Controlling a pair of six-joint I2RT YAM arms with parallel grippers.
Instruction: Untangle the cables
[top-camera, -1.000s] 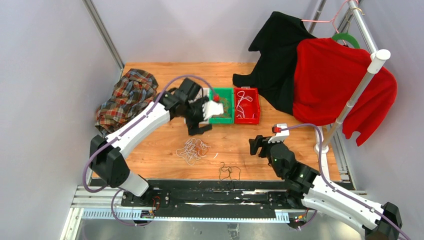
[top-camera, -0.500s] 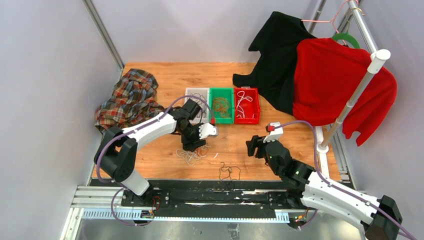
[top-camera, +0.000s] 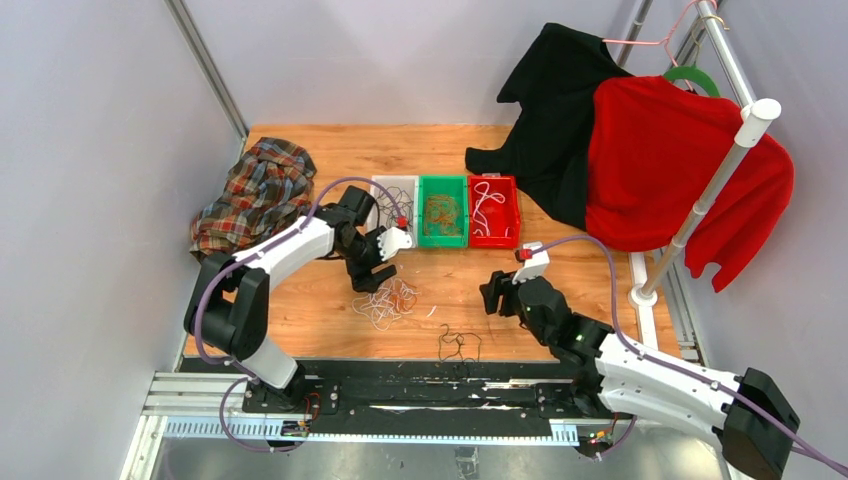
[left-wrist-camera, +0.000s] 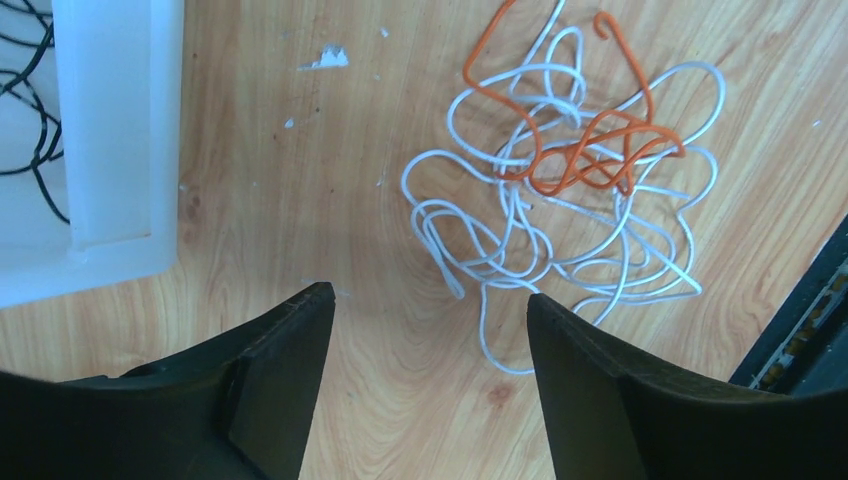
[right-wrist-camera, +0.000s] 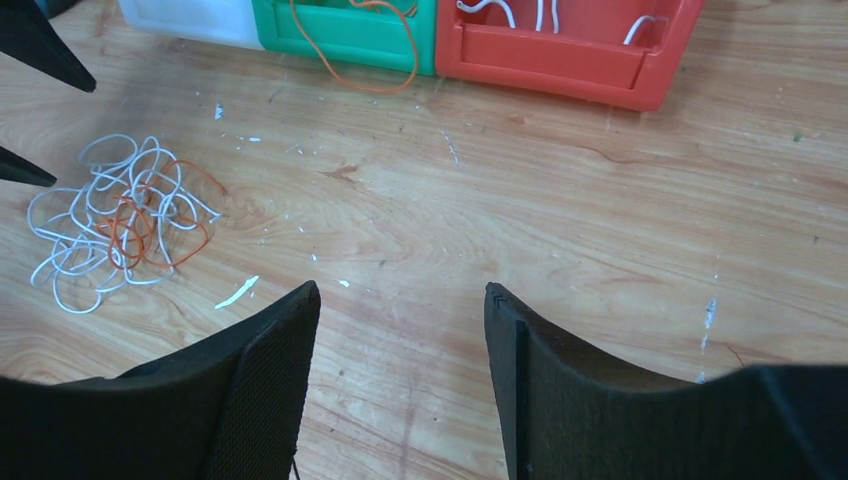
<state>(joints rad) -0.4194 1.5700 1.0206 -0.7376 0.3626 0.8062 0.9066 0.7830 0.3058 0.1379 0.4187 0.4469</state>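
I'd call it partway: some cables (top-camera: 487, 205) already sit in the white bin (left-wrist-camera: 115, 150), green bin (right-wrist-camera: 340, 25) and red bin (right-wrist-camera: 560, 60) mid-frame overhead, while a white-orange knot (top-camera: 385, 300) and a black cable (top-camera: 458, 343) lie loose below them, and my left gripper (left-wrist-camera: 430, 300) and right gripper (right-wrist-camera: 400, 295) are both spread and empty.

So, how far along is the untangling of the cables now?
Done: some cables lie sorted by colour, black in the white bin, orange in the green bin, white in the red bin. In hand: nothing; both arms' jaws are open and empty, the left pair above the white and orange tangle. Left: that tangle, and a separate black cable.
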